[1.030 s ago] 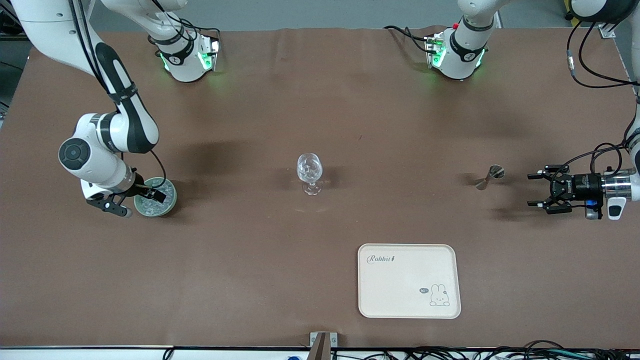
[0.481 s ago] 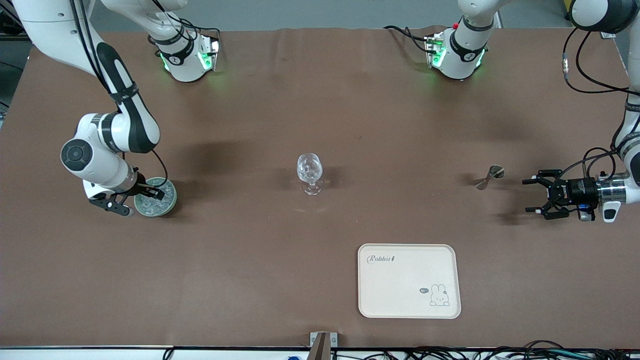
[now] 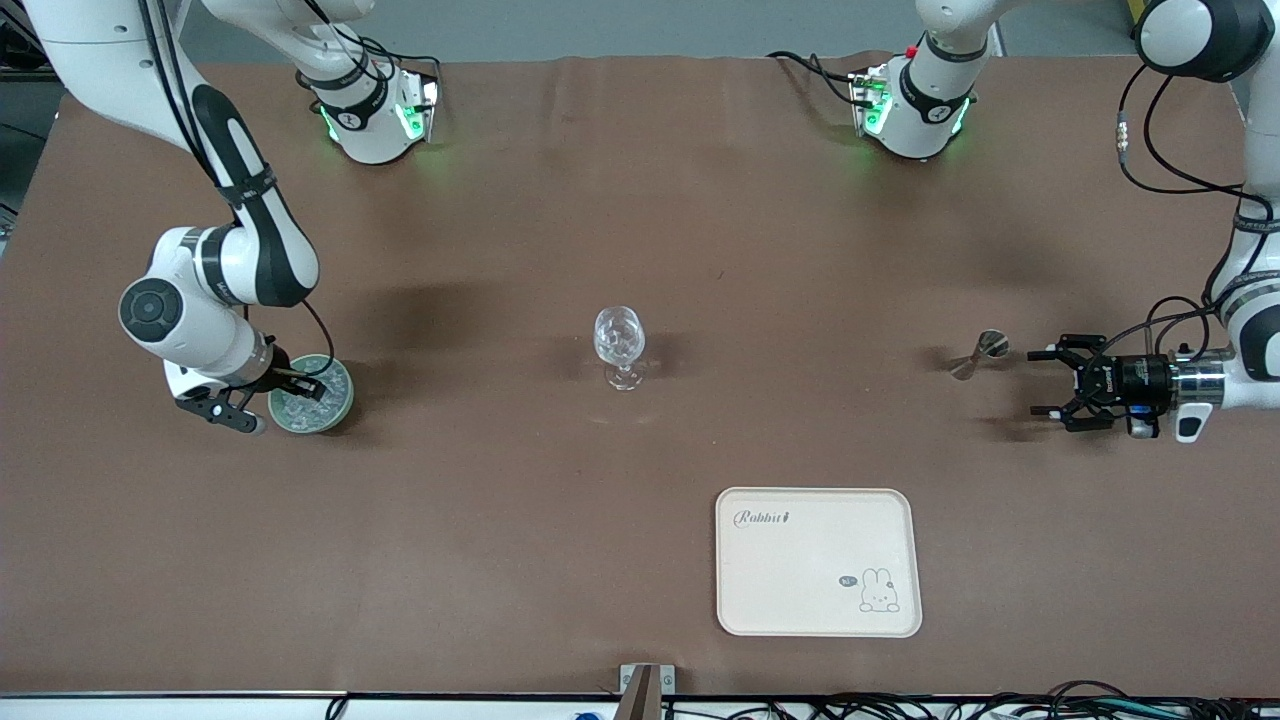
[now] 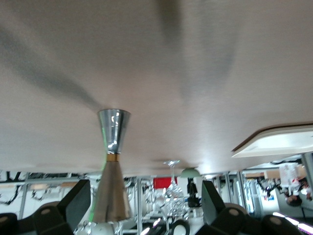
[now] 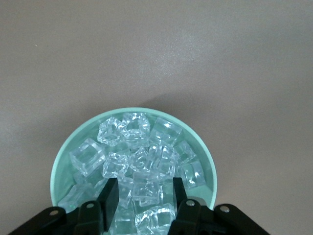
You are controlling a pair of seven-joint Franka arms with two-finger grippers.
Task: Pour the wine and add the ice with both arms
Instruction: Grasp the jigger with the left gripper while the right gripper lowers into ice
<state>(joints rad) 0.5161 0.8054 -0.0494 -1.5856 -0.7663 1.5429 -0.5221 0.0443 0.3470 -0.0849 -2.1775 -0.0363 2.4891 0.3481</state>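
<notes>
A clear stemmed glass (image 3: 619,345) stands mid-table with nothing in its bowl. A green bowl (image 3: 343,398) (image 5: 208,156) heaped with ice (image 3: 305,408) (image 5: 134,129) sits toward the right arm's end. My right gripper (image 3: 298,390) (image 5: 144,193) dips into it, its fingers drawn in on either side of one cube with small gaps showing. A steel jigger (image 3: 978,355) (image 4: 113,161) stands toward the left arm's end. My left gripper (image 3: 1045,382) (image 4: 145,200) is level with the jigger, wide open and a short way from it. Wine is out of view.
A cream rabbit-print tray (image 3: 722,560) (image 4: 274,142) lies nearer the front camera than the glass and holds nothing. Both arm bases stand along the table's back edge. Cables trail along the front edge.
My left gripper has slid closer to the jigger, still open. My right gripper's fingers have narrowed around a cube in the bowl; that arm has barely shifted.
</notes>
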